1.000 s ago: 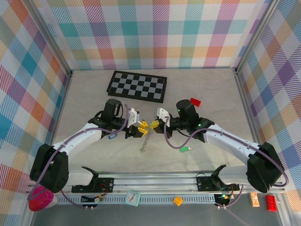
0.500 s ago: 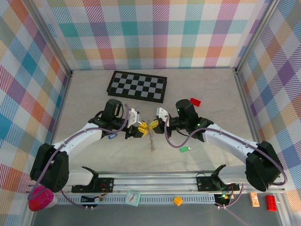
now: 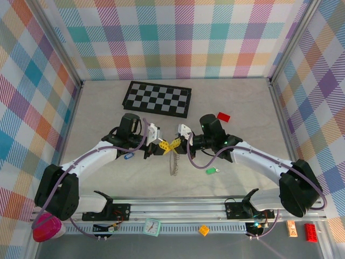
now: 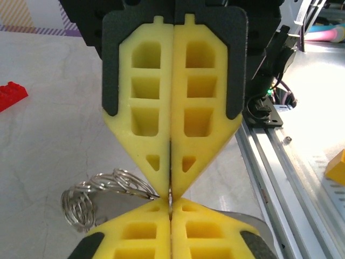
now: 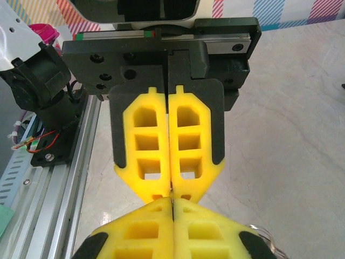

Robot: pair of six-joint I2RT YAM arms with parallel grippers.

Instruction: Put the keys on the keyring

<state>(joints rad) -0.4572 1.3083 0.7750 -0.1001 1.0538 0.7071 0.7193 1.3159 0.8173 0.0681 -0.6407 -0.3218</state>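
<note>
Pale table (image 3: 97, 108) holds two loose keys: we see the green key (image 3: 211, 171) on the near side of the right gripper (image 3: 177, 143) and the blue key (image 3: 128, 156) beside the left gripper (image 3: 164, 147). Both grippers are pressed together, tip to tip, pinching the keyring (image 3: 172, 162), which hangs beneath them. We judge that neither key is threaded yet.

1. It was a robot test cell in a lab, not a home or a shop.
2. A left arm (image 3: 91, 156) and a right arm (image 3: 264, 162), both white, stood bolted to a metal rail (image 3: 178, 208) at the near edge of a pale table (image 3: 242, 102).
3. Metal frame posts (image 3: 60, 54) held plaid-printed panels (image 3: 183, 38) as walls around the table.
4. Purple cables (image 3: 200, 168) ran exposed along the arms.
5. Small props lay about: a chequered board (image 3: 157, 99), a red brick (image 3: 223, 116) and a toy clock (image 3: 152, 226).
</note>
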